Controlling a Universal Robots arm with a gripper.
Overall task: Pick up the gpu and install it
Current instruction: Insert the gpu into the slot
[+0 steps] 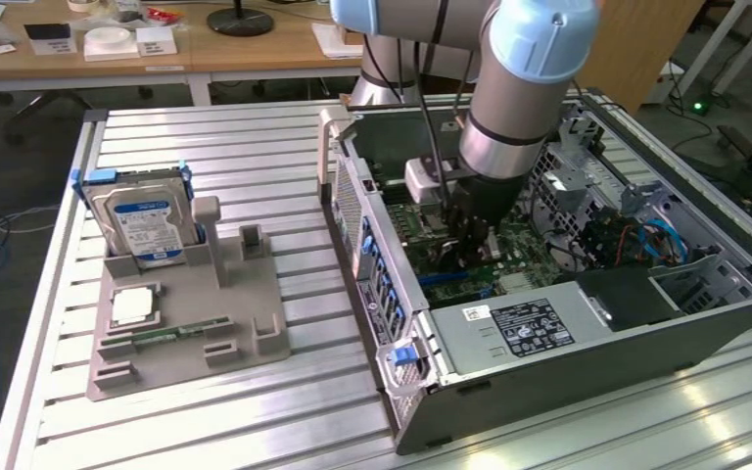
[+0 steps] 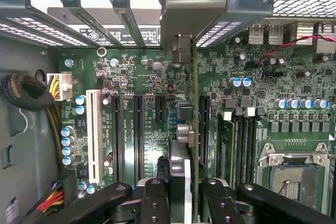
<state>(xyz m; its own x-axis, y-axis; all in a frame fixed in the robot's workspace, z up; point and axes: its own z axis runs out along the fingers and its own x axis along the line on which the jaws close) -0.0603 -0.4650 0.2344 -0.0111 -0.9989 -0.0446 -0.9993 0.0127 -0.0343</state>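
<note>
The gpu [image 2: 184, 129] appears edge-on in the wrist view, a thin card running from between my fingers [image 2: 155, 198] to its metal end bracket [image 2: 181, 19] at the case's rear slot openings. My gripper [image 2: 181, 205] is shut on it. The card stands upright over the green motherboard [image 2: 147, 77], among the black expansion slots [image 2: 137, 129]; whether it sits in a slot cannot be told. In the exterior view my gripper [image 1: 472, 240] reaches down inside the open computer case [image 1: 363, 245], with the dark gpu [image 1: 458, 257] under it.
A grey fixture [image 1: 219, 323] at the exterior view's left holds a silver hard drive [image 1: 148, 220] and a narrow green memory stick [image 1: 173, 333]. Inside the case are a power supply [image 1: 533, 328], cable bundles [image 2: 26, 93], memory modules [image 2: 227, 140] and the processor socket [image 2: 294, 174].
</note>
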